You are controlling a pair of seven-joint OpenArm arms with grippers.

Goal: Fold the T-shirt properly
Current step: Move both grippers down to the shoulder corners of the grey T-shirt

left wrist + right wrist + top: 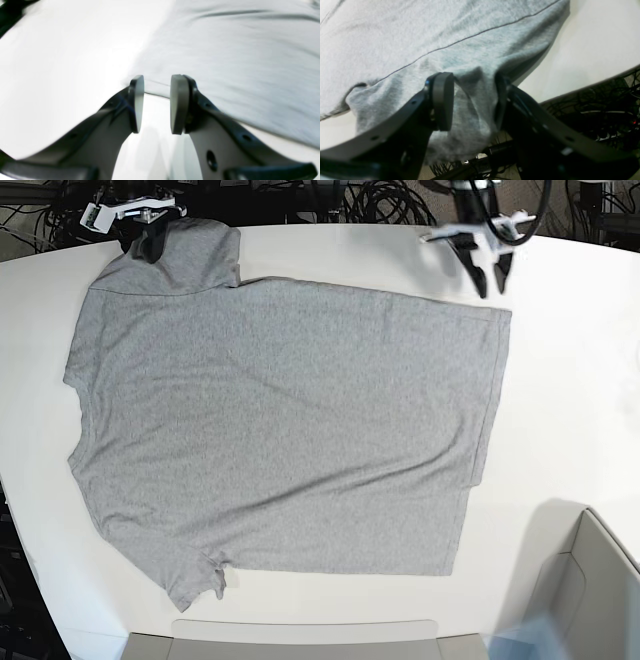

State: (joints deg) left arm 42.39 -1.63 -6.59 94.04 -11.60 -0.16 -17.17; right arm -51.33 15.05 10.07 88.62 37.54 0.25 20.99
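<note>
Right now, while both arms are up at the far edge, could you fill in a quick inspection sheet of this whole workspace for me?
Surface: white table, bare around the cloth.
Job's things: grey T-shirt spread flat, plain side up, not yet folded; one sleeve hangs over the far edge.
Clutter: pale open box at the near corner.
Grippers: left claw open at the shirt's hem corner, holding nothing; right claw has sleeve cloth bunched between its jaws.
Cables: dark tangle behind the table's far edge.
Surroundings: nothing else seen clearly.
</note>
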